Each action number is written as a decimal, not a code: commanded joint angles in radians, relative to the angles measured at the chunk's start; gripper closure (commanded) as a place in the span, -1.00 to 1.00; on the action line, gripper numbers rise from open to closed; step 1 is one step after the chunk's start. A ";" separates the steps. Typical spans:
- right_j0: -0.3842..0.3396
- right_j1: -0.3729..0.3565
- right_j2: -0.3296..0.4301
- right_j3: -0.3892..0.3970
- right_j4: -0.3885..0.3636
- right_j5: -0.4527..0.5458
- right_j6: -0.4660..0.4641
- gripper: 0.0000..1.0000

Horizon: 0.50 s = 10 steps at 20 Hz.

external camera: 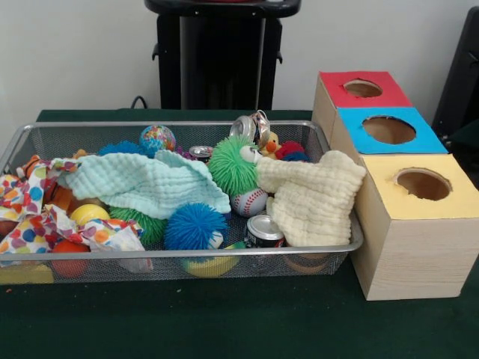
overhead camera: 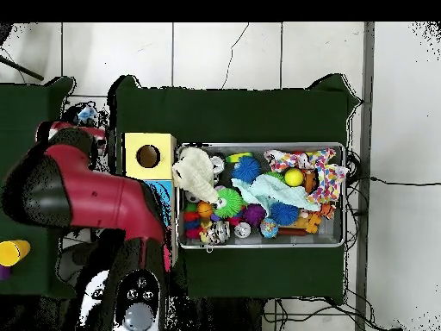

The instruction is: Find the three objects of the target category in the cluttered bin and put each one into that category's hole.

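Fingers: can't tell if wide or narrow. The arm sits folded back, well off the bin, w/ the boxes between. No crushed bottles plainly visible; prob. buried under the mint cloth, cream cloth or patterned cloth. I'd judge them v. light, crinkly, slick, springy: pinch across a flattened waist, not the cap end.
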 commanded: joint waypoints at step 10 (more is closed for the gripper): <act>0.050 0.049 0.093 -0.070 -0.174 0.159 0.085 1.00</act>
